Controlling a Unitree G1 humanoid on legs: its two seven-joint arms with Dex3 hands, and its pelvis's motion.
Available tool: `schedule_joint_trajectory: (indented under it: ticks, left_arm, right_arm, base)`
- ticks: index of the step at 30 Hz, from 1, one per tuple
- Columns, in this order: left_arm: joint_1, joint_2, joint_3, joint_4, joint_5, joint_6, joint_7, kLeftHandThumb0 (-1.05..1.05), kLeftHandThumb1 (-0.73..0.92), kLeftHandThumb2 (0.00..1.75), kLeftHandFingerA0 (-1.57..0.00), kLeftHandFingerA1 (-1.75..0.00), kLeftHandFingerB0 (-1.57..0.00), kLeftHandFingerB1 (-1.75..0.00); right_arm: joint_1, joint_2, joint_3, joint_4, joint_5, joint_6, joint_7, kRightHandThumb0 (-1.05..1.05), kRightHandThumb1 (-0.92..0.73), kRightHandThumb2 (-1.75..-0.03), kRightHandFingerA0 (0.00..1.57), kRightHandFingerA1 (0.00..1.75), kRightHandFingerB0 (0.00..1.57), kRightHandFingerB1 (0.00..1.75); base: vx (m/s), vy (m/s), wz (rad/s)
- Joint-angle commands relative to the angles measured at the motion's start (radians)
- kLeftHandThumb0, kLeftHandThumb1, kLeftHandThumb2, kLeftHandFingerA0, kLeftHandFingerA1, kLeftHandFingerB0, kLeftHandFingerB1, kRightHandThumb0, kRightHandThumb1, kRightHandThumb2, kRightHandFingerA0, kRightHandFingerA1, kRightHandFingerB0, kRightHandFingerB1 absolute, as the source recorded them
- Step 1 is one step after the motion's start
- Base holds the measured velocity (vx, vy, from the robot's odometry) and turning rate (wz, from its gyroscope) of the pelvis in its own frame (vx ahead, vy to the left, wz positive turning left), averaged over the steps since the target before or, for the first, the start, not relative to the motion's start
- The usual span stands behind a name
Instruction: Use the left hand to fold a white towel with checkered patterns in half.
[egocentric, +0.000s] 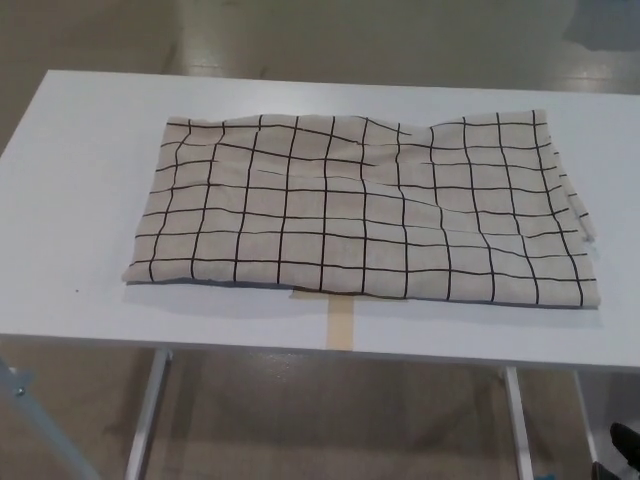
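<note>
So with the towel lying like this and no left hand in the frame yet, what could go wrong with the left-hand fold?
The towel already looks layered at its right edge, with wrinkles across the top, so a pinch may lift only one layer and fold unevenly. Its near edge lies close to the table front, over a tan tape strip; dragging could pull cloth over the edge. The left hand is not in view, so the grasp point is still undecided.

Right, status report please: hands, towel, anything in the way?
Left hand out of view, right hand just in view. Checkered towel lies spread on white table, untouched. Nothing blocking it.
</note>
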Motion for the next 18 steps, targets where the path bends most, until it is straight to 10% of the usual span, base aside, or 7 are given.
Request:
schedule_joint_trajectory:
  ticks: [1, 11, 12, 18]
  left_arm:
    - [0.11, -0.009, 0.012, -0.314, 0.135, -0.363, 0.064, -0.63, 0.36, 0.67, 0.0, -0.1, 0.0, 0.0]
    - [-0.032, 0.101, 0.087, -0.466, 0.436, -0.532, 0.179, -0.62, 0.37, 0.68, 0.0, -0.1, 0.0, 0.0]
    - [-0.076, 0.132, 0.077, -0.44, 0.475, -0.522, 0.201, -0.58, 0.36, 0.68, 0.0, -0.14, 0.0, -0.03]
    - [-0.218, 0.246, -0.02, -0.394, 0.538, -0.414, 0.171, -0.44, 0.31, 0.66, 0.0, -0.19, 0.0, -0.07]
  right_arm:
    - [-0.013, 0.003, -0.014, 0.018, 0.036, -0.078, 0.009, -0.51, -0.71, -0.62, 0.42, 0.41, 0.42, 0.35]
    - [-0.018, -0.004, -0.004, 0.022, 0.004, -0.086, -0.026, -0.53, -0.71, -0.61, 0.43, 0.41, 0.43, 0.35]
    - [-0.02, -0.004, -0.003, 0.026, 0.002, -0.088, -0.025, -0.57, -0.58, -0.95, 0.4, 0.56, 0.33, 0.5]
    - [-0.019, -0.007, -0.003, 0.038, 0.006, -0.095, -0.014, -0.58, -0.58, -0.95, 0.4, 0.56, 0.33, 0.5]
  base:
    - [0.0, 0.0, 0.0]
    - [0.0, 0.0, 0.0]
    - [0.0, 0.0, 0.0]
    - [0.0, 0.0, 0.0]
